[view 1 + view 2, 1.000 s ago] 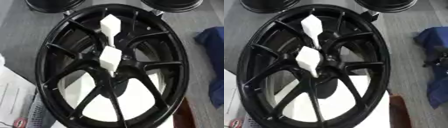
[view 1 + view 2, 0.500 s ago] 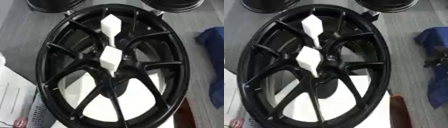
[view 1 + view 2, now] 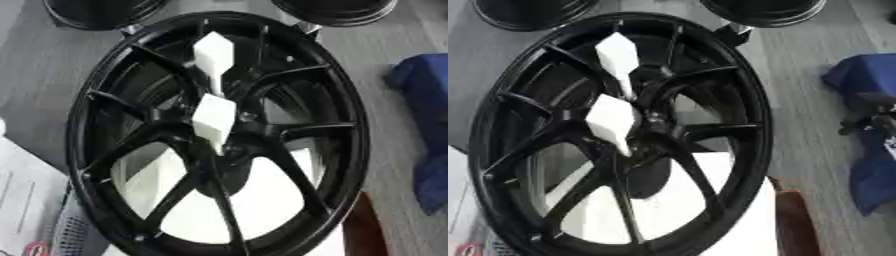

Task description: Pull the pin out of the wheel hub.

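A large black spoked wheel (image 3: 341, 125) fills most of both views, lying tilted over a white support. Two white pins with blocky heads stand in it: one pin (image 3: 213, 119) sticks out of the hub at the centre, and a second white pin (image 3: 213, 56) stands above it towards the far rim. Of my hands only the right one shows, at the right edge of the right eye view.
Two more black wheels (image 3: 101, 12) (image 3: 337, 10) lie at the far edge. A blue cloth-like thing (image 3: 868, 135) lies to the right on the grey floor. White papers (image 3: 26, 200) lie at the lower left, and a brown object (image 3: 794, 225) sits at the wheel's lower right.
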### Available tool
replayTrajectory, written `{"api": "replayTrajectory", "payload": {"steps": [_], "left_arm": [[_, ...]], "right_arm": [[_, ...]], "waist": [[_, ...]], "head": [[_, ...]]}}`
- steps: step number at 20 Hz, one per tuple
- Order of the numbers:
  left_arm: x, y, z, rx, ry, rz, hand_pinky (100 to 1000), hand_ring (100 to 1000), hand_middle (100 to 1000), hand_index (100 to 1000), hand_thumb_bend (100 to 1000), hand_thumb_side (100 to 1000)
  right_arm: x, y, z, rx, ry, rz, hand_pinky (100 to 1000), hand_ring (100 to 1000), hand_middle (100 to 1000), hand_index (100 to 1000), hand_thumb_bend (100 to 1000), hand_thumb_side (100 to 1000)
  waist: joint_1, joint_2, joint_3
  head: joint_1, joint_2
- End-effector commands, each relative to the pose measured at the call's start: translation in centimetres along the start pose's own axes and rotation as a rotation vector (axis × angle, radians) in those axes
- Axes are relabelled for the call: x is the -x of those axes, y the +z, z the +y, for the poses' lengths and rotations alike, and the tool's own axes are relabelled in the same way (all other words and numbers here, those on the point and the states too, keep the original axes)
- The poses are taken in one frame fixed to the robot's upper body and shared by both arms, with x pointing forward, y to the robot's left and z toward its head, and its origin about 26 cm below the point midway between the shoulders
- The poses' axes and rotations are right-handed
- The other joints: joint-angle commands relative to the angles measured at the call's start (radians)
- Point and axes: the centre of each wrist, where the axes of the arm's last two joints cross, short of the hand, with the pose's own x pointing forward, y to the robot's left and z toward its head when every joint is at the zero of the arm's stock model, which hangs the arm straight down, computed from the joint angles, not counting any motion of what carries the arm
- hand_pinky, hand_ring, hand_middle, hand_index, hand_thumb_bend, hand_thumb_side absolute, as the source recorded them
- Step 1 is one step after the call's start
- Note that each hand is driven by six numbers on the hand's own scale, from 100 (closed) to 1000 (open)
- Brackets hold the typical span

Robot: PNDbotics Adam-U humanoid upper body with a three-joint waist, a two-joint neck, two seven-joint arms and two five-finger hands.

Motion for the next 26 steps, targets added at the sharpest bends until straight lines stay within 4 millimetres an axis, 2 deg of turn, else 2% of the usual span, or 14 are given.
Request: {"api": "replayTrajectory", "payload": {"steps": [1, 3, 6, 14, 19, 26], "left_arm": [[-1.1, -0.8, 1.3, 0.249, -0.118, -0.015, 819, 772, 685, 789, 100, 469], [-1.4, -1.6, 1.3, 0.435, -0.159, -0.023, 824, 762, 685, 793, 100, 544], [-1.7, -2.6, 1.2, 0.514, -0.188, -0.045, 825, 762, 688, 795, 100, 549], [-3.1, -4.9, 1.3, 0.514, -0.116, -0.151, 815, 749, 674, 801, 100, 528], [-4.4, -6.7, 1.4, 0.507, -0.042, -0.151, 809, 746, 670, 806, 100, 600], [-6.4, -10.0, 0.0, 0.499, 0.074, -0.124, 811, 766, 723, 836, 100, 648]], "right_arm": [[-0.6, -0.1, -0.9, -0.023, 0.046, -0.001, 763, 605, 609, 847, 100, 641], [-0.6, -0.1, -0.9, -0.028, 0.050, 0.004, 763, 605, 609, 847, 100, 642], [-0.5, 0.0, -0.9, -0.031, 0.053, 0.011, 763, 605, 609, 847, 100, 642], [-0.5, 0.2, -0.8, -0.037, 0.057, 0.015, 763, 605, 609, 848, 100, 640], [-0.4, 0.2, -0.7, -0.046, 0.058, 0.021, 763, 605, 609, 848, 100, 644], [-0.2, 0.3, -0.6, -0.054, 0.063, 0.029, 763, 605, 608, 848, 100, 654]], "waist": [[0.001, -0.029, 0.004], [0.004, -0.031, 0.005], [0.006, -0.033, 0.006], [0.004, -0.038, 0.011], [0.005, -0.040, 0.015], [0.008, -0.034, 0.016]], "head": [[-0.009, 0.002], [-0.011, 0.001], [-0.016, -0.001], [-0.025, -0.005], [-0.038, -0.008], [-0.051, -0.012]]}}
